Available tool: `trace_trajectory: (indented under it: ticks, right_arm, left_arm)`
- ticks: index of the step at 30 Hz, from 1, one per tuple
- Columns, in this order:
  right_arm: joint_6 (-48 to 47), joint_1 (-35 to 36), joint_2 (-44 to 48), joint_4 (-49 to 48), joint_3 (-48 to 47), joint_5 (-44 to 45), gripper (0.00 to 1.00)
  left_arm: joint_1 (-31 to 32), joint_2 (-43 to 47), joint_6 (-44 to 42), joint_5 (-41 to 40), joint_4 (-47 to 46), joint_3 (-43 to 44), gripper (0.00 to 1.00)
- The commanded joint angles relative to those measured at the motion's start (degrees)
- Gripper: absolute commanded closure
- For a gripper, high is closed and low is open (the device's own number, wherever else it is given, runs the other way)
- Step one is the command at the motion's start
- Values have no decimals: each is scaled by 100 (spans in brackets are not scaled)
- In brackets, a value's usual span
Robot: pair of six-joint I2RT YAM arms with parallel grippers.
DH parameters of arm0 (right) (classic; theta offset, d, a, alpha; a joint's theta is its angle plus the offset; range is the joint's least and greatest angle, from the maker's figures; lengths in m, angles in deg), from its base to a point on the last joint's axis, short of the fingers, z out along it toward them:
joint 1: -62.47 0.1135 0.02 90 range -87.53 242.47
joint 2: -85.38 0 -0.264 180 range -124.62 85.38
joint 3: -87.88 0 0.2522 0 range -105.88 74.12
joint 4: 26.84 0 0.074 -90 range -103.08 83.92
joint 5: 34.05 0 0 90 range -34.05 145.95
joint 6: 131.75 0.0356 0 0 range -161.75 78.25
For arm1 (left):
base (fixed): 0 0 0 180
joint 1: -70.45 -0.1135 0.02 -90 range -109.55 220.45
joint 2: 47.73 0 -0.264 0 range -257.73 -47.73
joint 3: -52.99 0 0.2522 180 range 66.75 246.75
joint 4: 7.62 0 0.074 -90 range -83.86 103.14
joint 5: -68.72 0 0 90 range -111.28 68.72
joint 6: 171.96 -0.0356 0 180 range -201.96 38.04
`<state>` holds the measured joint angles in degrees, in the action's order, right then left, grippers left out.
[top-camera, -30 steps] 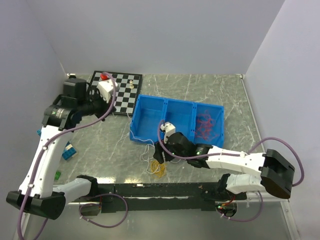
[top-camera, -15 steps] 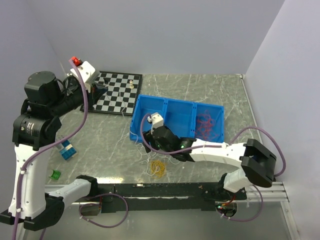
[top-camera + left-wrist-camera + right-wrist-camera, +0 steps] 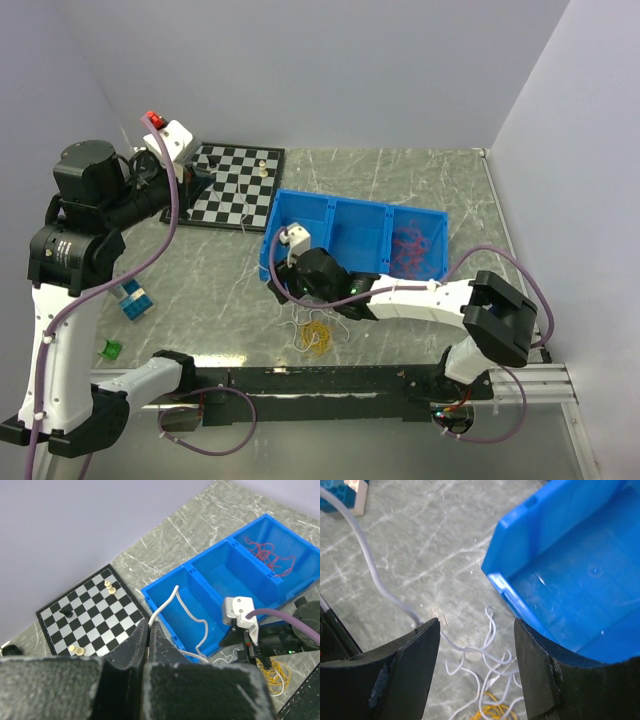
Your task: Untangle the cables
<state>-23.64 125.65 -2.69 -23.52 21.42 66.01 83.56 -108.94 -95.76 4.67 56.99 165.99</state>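
The left hand (image 3: 149,626), raised high, is pinched shut on the white cord (image 3: 176,591), which runs down past the blue bin (image 3: 210,575) to loose loops on the surface (image 3: 420,540). The right hand (image 3: 476,627) hangs spread open over those loops, near the yellow cord (image 3: 492,711). It should probably close low on the white strand alone, pinning it while the left lifts slowly.

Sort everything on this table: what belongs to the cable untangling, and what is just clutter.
Belongs to the job:
white cable
yellow cable
red cable, lying in an end compartment of the blue bin

Just lying about:
chessboard
chess pieces on it
blue block
small green object
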Motion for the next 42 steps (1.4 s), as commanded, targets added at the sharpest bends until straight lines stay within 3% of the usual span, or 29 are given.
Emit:
trace_trajectory:
  ticks: [1, 11, 21, 25, 28, 30, 33, 42]
  right_arm:
    - [70, 10, 378, -248, 357, -66, 33]
    - [88, 2, 1231, -450, 1035, -171, 30]
    - [-264, 10, 283, -627, 262, -514, 28]
    - [-290, 19, -139, -618, -81, -637, 32]
    - [-273, 10, -394, -443, -353, -647, 46]
    - [-316, 10, -386, -258, -485, -471, 64]
    - [-571, 10, 69, -143, -565, -103, 100]
    - [-1608, -86, 1441, 604, -1417, 285, 100]
  left_arm:
    - [17, 57, 193, -336, -294, 78, 98]
    - [17, -75, 343, -434, -392, 271, 98]
    - [8, -102, 334, -416, -400, 157, 97]
    - [26, -110, 325, -425, -418, 131, 97]
    - [17, -119, 299, -468, -427, 104, 98]
    - [8, -102, 291, -504, -427, 78, 98]
    - [17, -58, 238, -583, -444, -45, 98]
    - [17, 179, 220, -802, -725, -1019, 98]
